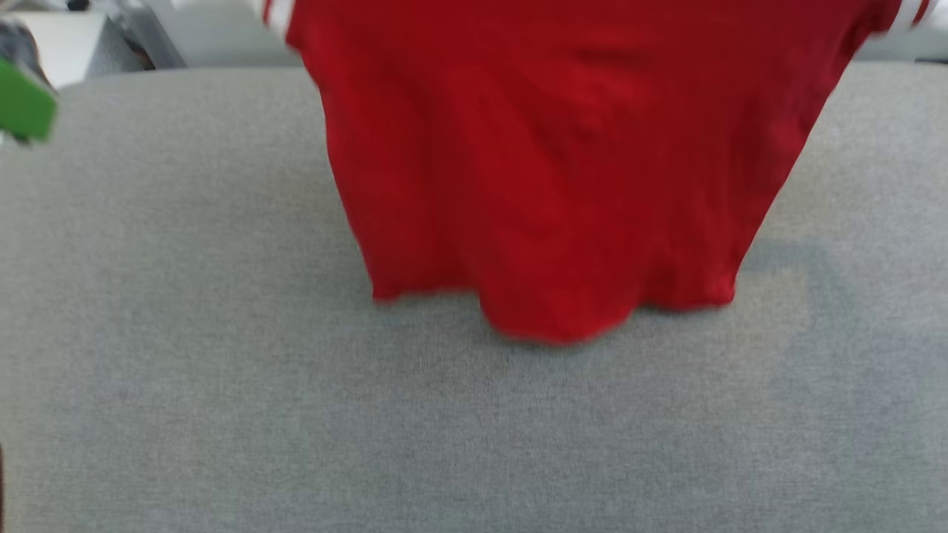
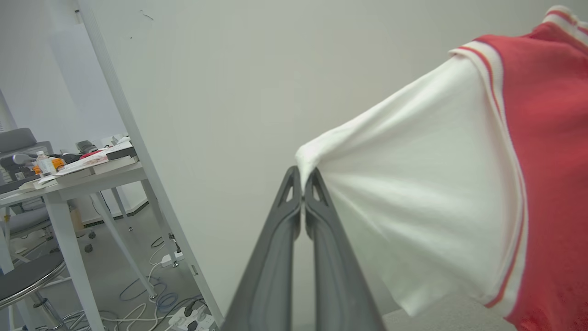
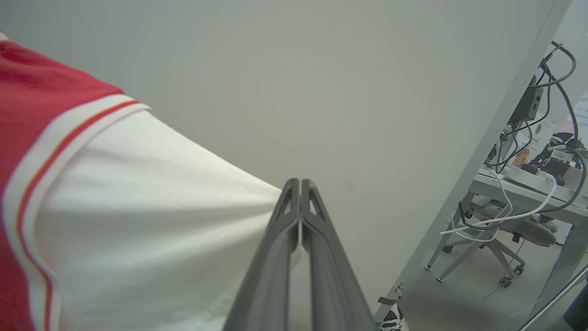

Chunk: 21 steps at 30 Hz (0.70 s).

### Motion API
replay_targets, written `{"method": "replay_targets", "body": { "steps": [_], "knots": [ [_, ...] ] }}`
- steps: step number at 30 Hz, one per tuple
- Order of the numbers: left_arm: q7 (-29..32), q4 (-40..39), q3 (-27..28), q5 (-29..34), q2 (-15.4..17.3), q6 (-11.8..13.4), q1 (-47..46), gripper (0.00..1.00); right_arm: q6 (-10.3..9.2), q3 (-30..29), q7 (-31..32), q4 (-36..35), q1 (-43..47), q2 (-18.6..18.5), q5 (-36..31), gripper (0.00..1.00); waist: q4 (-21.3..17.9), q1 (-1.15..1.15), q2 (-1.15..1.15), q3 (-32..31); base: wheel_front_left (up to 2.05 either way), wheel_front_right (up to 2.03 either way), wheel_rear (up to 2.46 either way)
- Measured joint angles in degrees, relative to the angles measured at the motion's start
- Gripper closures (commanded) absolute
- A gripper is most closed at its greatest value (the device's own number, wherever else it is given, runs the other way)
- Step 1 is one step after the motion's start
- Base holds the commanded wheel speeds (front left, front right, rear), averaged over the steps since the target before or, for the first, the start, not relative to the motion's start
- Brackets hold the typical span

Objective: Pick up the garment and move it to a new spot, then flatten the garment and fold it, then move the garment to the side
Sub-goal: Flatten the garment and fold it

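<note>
Status: the pick-up is done, and I judge the move to a new spot to be in hand. Flattening, folding and the final move to the side are not yet done.

Position: the garment (image 1: 563,185), a red soft-fabric T-shirt with white short sleeves and red-and-white striped trim, hangs spread out by its two sleeves above the grey woven-fabric table surface (image 1: 185,385). Its body drops toward the middle of that surface. The wavy bottom hem is low over the cloth, but the head view is too blurred to tell whether it touches.

Grip: the left gripper (image 2: 302,177) has its two long dark fingers clenched on the tip of one white sleeve (image 2: 436,197), which is pulled taut into a cone. The right gripper (image 3: 300,184) is pressed together likewise on the end of the other white sleeve (image 3: 138,220).

Condition of the garment: the red body shows soft vertical folds and narrows toward the hem. The striped trim runs cleanly along both sleeve seams. No front print can be made out.

Other: a bright green object (image 1: 22,107) sits at the far left edge of the surface, well apart from the garment.
</note>
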Motion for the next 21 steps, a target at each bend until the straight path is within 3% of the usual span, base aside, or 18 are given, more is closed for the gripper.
{"method": "replay_targets", "body": {
  "steps": [10, 21],
  "knots": [
    [-2.7, 15.5, -6.6, 1.4, 0.6, -2.2, -28.5, 1.00, 0.00, 7.6, -4.0, 12.0, -24.4, -0.3, -2.1, 1.00, -0.4, 0.01, 0.00, 11.8, 0.00, 0.00, 0.00],
    [-16.3, 35.7, -12.7, 5.0, -3.7, -2.5, -51.9, 1.00, 0.00, 13.1, -12.8, 29.8, -48.6, 2.2, -6.0, 1.00, -0.2, 0.02, 0.00, 23.9, 0.00, 0.00, 0.00]
  ]
}}
